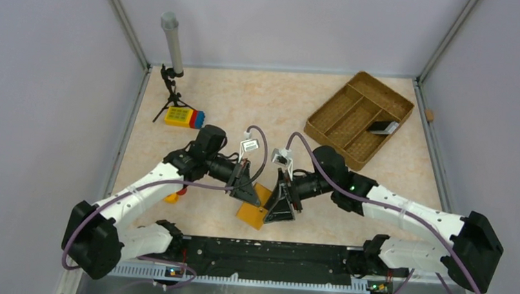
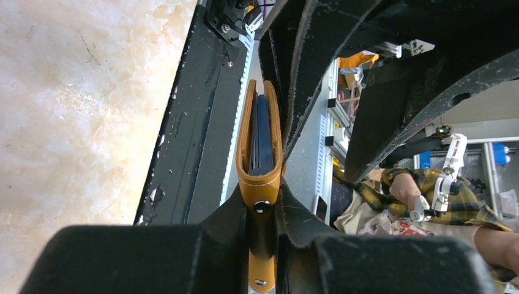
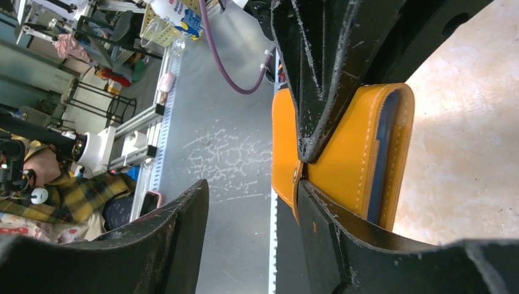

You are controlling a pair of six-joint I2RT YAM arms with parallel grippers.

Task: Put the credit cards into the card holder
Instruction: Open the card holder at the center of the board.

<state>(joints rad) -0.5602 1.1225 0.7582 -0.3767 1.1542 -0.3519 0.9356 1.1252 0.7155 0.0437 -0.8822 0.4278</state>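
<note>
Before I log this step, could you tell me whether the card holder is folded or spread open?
Folded: the card holder has its two flaps close together around a blue card, pinched by the left gripper.

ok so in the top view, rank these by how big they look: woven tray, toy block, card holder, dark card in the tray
1. woven tray, clearly largest
2-3. toy block and card holder: they look alike, and the holder is partly hidden, so no ranking
4. dark card, smallest

The left pincer (image 2: 262,228) clamps the orange card holder (image 2: 259,180) edge-on, a dark card (image 2: 264,131) tucked inside its fold.
</note>
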